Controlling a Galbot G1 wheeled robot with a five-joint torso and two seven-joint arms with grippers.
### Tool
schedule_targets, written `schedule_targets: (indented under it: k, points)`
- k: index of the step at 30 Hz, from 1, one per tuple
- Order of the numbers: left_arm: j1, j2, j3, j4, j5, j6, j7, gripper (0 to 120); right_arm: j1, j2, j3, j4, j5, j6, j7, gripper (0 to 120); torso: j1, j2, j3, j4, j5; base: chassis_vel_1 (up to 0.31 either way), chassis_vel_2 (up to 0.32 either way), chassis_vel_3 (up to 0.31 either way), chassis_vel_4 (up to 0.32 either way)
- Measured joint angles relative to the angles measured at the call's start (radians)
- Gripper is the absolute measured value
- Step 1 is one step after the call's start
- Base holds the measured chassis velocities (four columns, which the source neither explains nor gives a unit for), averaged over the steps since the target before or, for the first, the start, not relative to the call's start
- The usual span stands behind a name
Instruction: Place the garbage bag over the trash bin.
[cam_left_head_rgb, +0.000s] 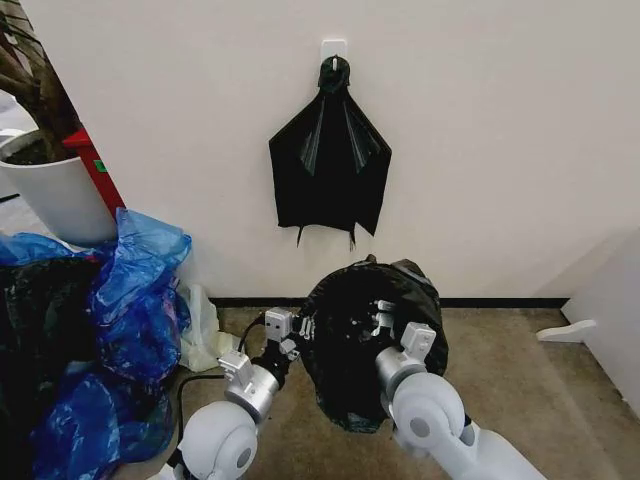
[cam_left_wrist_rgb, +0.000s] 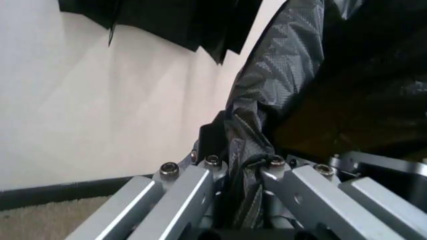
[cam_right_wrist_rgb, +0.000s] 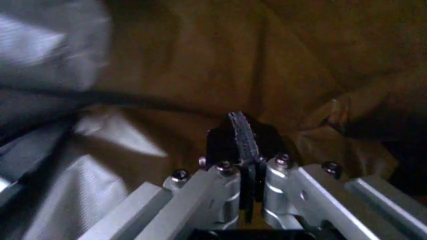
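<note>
The garbage bag (cam_left_head_rgb: 372, 340) is held up between the two arms, just above the carpet before the wall. Its left edge is pinched in the closed left gripper (cam_left_head_rgb: 303, 330), a fold of film being clamped between the fingers (cam_left_wrist_rgb: 207, 165). The right gripper (cam_left_head_rgb: 380, 322) is pressed narrow inside the bag, a thin edge of film (cam_right_wrist_rgb: 241, 134) being nipped. Farther off, blue plastic bags (cam_left_head_rgb: 130, 290) are heaped at the left, and a black bunch (cam_left_head_rgb: 330, 170) is hung on the wall.

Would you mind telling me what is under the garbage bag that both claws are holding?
The garbage bag hangs with its round mouth open upward, pinched by the left claw and the right claw. Brown carpet shows around it. Whatever is underneath, the trash bin perhaps, is hidden.
</note>
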Motion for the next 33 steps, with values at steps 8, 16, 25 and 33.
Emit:
schedule_targets:
  k: [8, 16, 25, 33]
  points:
    - [0.001, -0.010, -0.023, 0.026, -0.019, 0.004, -0.013, 1, -0.022, -0.012, -0.013, 0.008, -0.122, 0.003, -0.076, 0, 0.000, 0.000, 0.000, 0.0000, 0.0000, 0.000, 0.000, 0.000, 0.000]
    - [-0.011, -0.025, -0.042, 0.057, -0.067, 0.014, -0.051, 1, -0.076, -0.026, -0.019, 0.068, -0.222, 0.003, -0.125, 0, 0.000, 0.000, 0.000, -0.0001, 0.0000, 0.000, 0.000, 0.000, 0.000]
    - [-0.016, -0.034, -0.043, 0.089, -0.066, 0.014, -0.055, 1, -0.139, -0.041, -0.022, 0.165, -0.276, 0.016, -0.207, 0, 0.000, 0.000, 0.000, 0.0000, 0.0000, 0.000, 0.000, 0.000, 0.000]
    - [-0.020, -0.033, -0.116, 0.075, -0.169, 0.054, -0.084, 1, -0.251, -0.064, 0.086, 0.266, -0.327, 0.061, -0.397, 0, 0.000, 0.000, 0.000, 0.0001, -0.0001, 0.000, 0.000, 0.000, 0.000]
